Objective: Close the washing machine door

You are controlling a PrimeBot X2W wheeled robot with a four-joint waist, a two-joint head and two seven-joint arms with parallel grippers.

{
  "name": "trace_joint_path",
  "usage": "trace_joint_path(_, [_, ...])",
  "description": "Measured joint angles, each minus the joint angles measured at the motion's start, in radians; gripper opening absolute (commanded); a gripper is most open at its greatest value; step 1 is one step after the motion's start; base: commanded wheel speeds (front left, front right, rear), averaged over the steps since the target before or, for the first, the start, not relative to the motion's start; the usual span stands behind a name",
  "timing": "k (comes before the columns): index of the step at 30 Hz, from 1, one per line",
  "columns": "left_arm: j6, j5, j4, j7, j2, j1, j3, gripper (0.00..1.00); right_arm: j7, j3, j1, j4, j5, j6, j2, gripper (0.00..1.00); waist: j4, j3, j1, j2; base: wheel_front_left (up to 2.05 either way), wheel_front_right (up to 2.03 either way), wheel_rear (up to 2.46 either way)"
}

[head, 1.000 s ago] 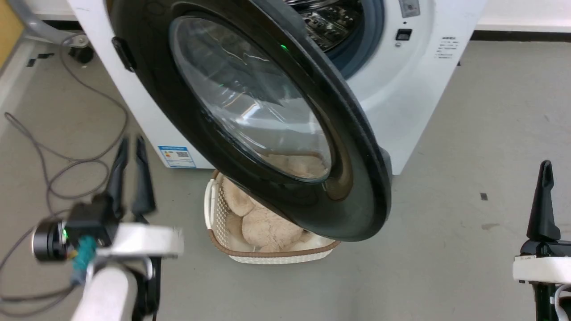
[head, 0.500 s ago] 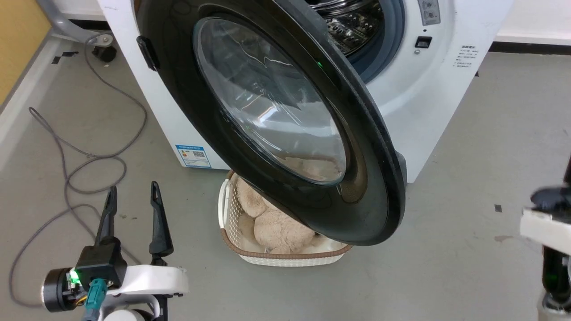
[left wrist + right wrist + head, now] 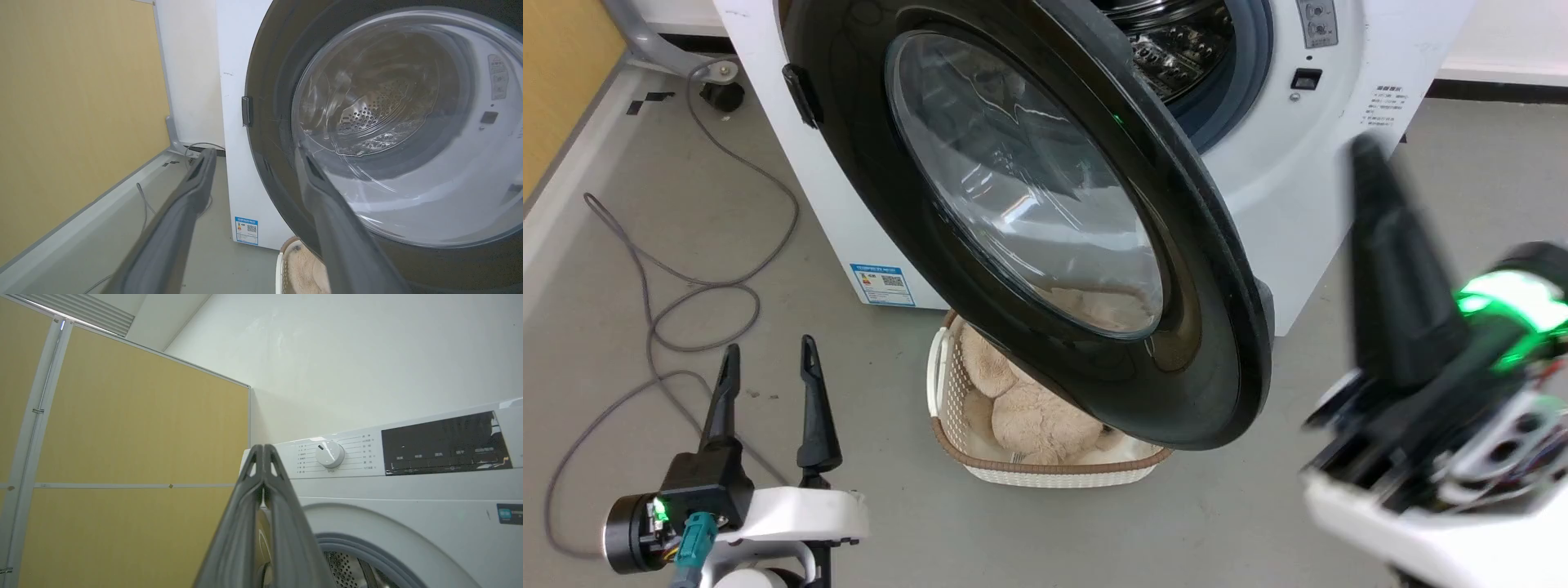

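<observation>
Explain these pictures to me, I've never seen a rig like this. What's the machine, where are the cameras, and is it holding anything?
This is a wheeled robot with two arms, each ending in a two-finger gripper. One picture looks down from its head. There the left gripper is at the lower left, open and empty, and the right gripper is the blurred dark shape on the right. The other two pictures come from wrist cameras that look along each gripper's fingers. The right one shows its fingers pressed together on nothing. In front stands a white washing machine, its round black door swung open. On the floor below the door, a white basket holds a plush toy.
</observation>
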Motion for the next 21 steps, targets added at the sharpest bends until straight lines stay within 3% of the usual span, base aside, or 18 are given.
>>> trace_joint_path(8, [-0.017,0.021,0.0,0.0,-0.01,0.0,0.027,1.0,0.0,0.256,-0.014,0.026,0.059,0.0,-0.128,0.0,-0.009,0.002,0.0,0.0,0.0,0.0,0.0])
trace_joint_path(12, [-0.024,0.026,-0.003,0.0,-0.015,0.0,0.036,1.0,0.0,0.342,-0.014,0.111,0.007,0.0,-0.208,0.0,-0.01,0.004,0.0,0.0,0.0,0.0,0.0])
trace_joint_path(17, [-0.026,0.027,-0.019,0.0,-0.023,0.0,0.042,1.0,0.0,0.366,0.015,0.238,-0.041,0.0,-0.255,0.0,-0.011,0.017,0.0,0.0,0.0,0.0,0.0])
trace_joint_path(21, [-0.026,0.035,-0.03,0.0,-0.026,0.0,0.042,1.0,0.0,0.325,0.042,0.323,-0.047,0.0,-0.257,0.0,-0.015,0.035,0.0,0.0,0.0,0.0,0.0])
